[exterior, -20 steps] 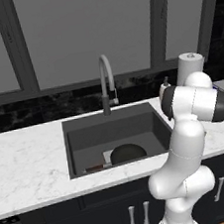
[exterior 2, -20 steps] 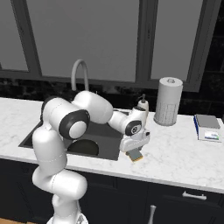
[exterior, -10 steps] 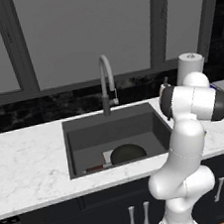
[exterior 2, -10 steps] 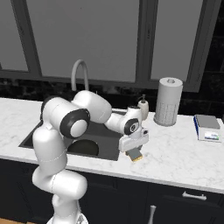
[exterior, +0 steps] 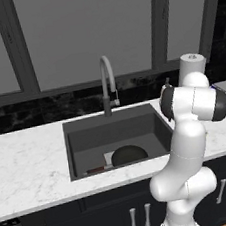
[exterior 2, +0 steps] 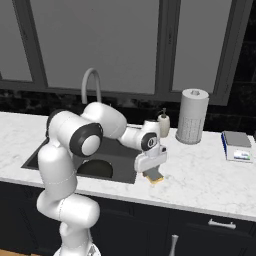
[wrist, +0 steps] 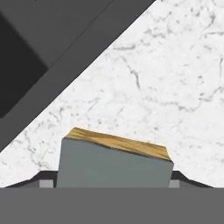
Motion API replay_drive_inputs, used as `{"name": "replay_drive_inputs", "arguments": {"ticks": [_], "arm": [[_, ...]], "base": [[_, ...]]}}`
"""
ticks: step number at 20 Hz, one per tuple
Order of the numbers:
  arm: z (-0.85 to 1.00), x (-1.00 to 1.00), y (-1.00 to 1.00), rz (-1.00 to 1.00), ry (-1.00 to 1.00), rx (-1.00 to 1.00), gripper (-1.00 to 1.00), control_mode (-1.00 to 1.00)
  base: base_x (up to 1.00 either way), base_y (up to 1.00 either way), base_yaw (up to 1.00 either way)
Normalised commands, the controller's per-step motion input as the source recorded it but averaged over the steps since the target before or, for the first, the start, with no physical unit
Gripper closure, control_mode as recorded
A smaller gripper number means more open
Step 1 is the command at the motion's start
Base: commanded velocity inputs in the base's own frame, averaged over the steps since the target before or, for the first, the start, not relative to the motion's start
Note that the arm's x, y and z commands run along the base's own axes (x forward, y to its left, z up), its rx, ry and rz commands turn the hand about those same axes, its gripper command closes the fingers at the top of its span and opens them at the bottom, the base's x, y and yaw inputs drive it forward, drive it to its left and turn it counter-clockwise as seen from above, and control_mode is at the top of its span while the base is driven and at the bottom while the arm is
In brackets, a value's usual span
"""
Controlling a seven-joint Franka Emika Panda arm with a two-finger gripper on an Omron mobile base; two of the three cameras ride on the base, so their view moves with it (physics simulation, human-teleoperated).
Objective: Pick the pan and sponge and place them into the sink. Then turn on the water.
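1. While the pan (exterior: 128, 155) lies in the sink (exterior: 114, 120), the sponge (exterior 2: 155, 176) sits on the counter (exterior 2: 210, 175) just right of the basin.
2. The gripper (exterior 2: 153, 173) straddles the sponge, jaws wide, not yet pinching.
3. Judged light, soft and compressible; best taken across its short sides, mid-thickness, with moderate squeeze.

White marble counter (exterior 2: 210, 175) over dark cabinets (exterior: 114, 218), beneath what seem frosted windows (exterior: 87, 32).
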Motion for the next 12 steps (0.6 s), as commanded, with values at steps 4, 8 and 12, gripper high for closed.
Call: {"name": "replay_drive_inputs", "arguments": {"ticks": [4,8,12], "arm": [[0.0,0.0,0.11,0.23,0.08,0.19,1.0,-1.0],[0.01,0.0,0.24,0.21,0.07,0.18,1.0,-1.0],[0.0,0.0,0.74,0.15,0.01,0.04,1.0,-1.0]], "base": [[0.0,0.0,0.0],[0.0,0.0,0.0],[0.0,0.0,0.0]]}}
